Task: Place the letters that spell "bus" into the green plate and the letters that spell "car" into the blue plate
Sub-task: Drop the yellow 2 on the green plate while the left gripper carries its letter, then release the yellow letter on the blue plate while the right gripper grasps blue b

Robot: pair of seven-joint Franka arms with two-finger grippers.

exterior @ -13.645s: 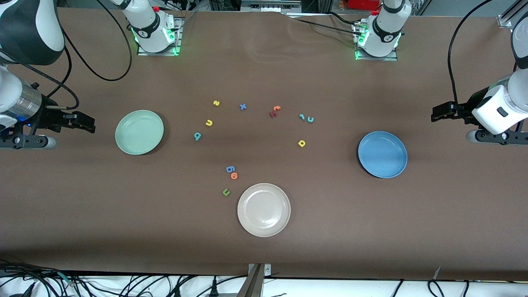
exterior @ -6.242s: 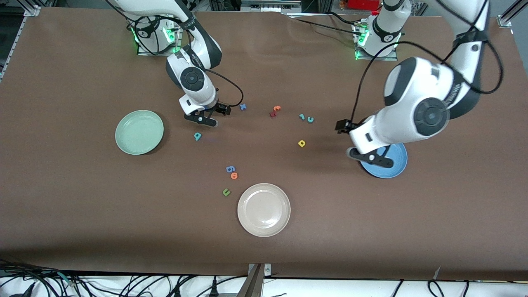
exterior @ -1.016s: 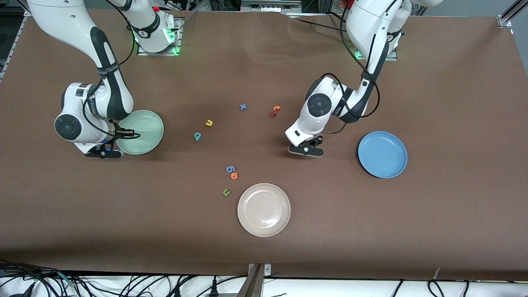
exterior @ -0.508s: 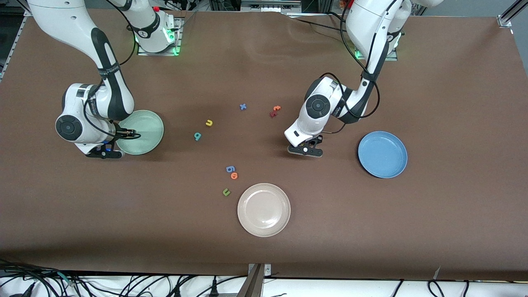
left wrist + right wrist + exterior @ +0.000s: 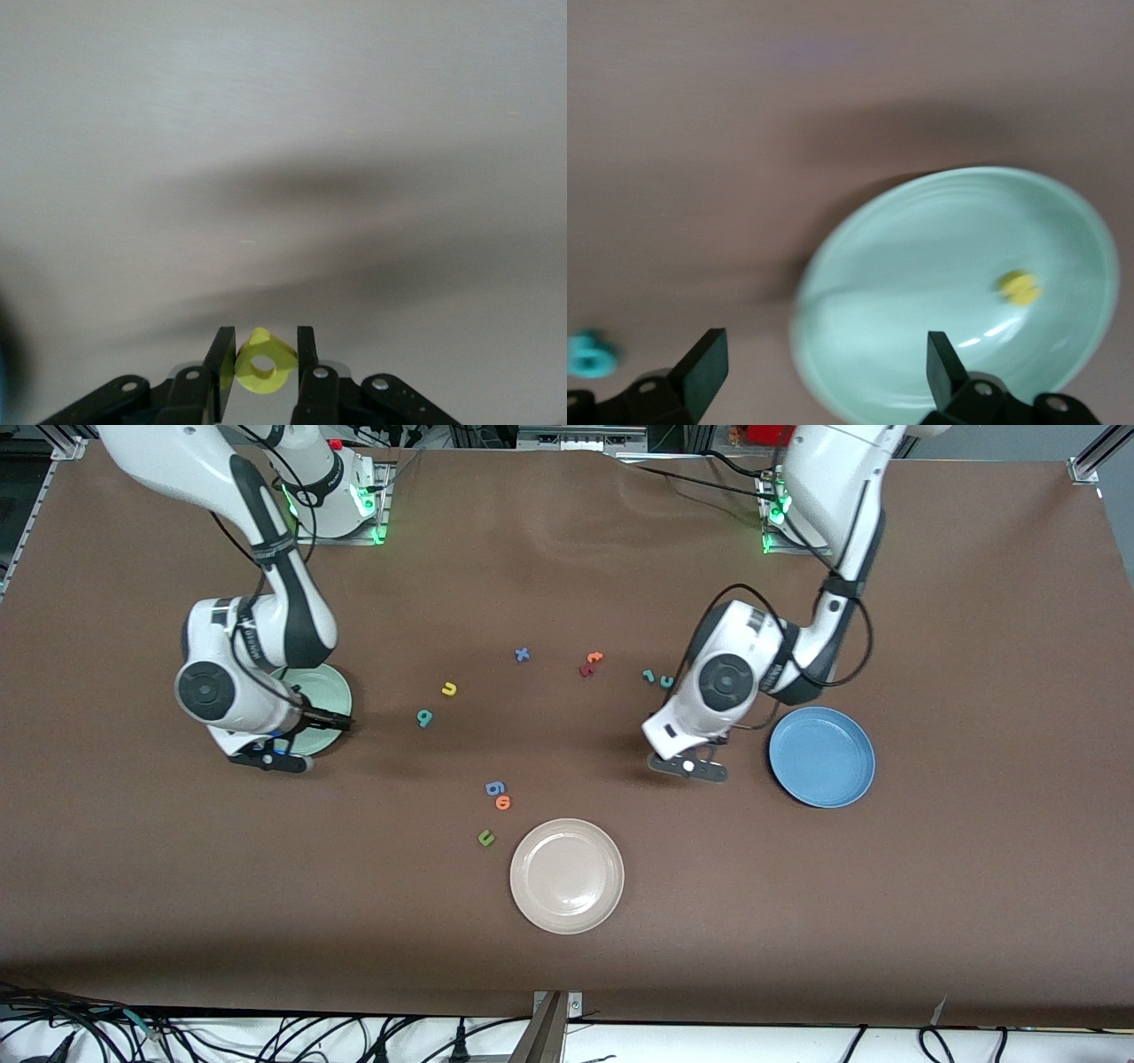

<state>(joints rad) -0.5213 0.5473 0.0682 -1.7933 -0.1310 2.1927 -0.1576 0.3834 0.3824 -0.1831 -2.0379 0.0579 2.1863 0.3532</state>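
Note:
My right gripper [image 5: 330,722] stands open over the edge of the green plate [image 5: 342,698], nothing between its fingers [image 5: 702,361]. The yellow s [image 5: 1020,288] lies in the green plate [image 5: 921,266]; the arm hides it in the front view. My left gripper [image 5: 689,769] is shut on the yellow a [image 5: 264,365], over bare table beside the blue plate [image 5: 822,757]. The yellow u [image 5: 449,688] and teal b [image 5: 424,717] lie on the table beside the green plate. The teal r [image 5: 648,676] and teal c [image 5: 666,682] lie beside the left arm's wrist.
A blue x [image 5: 522,654] and the orange and red letters [image 5: 591,662] lie mid-table. A darker blue 6-shaped letter [image 5: 494,787], an orange o [image 5: 503,802] and a green u [image 5: 485,837] lie close to the beige-white plate [image 5: 567,876].
My right gripper has opened and shifted across the green plate toward the middle; the yellow s now lies in the plate. My left gripper has carried the yellow a toward the blue plate.

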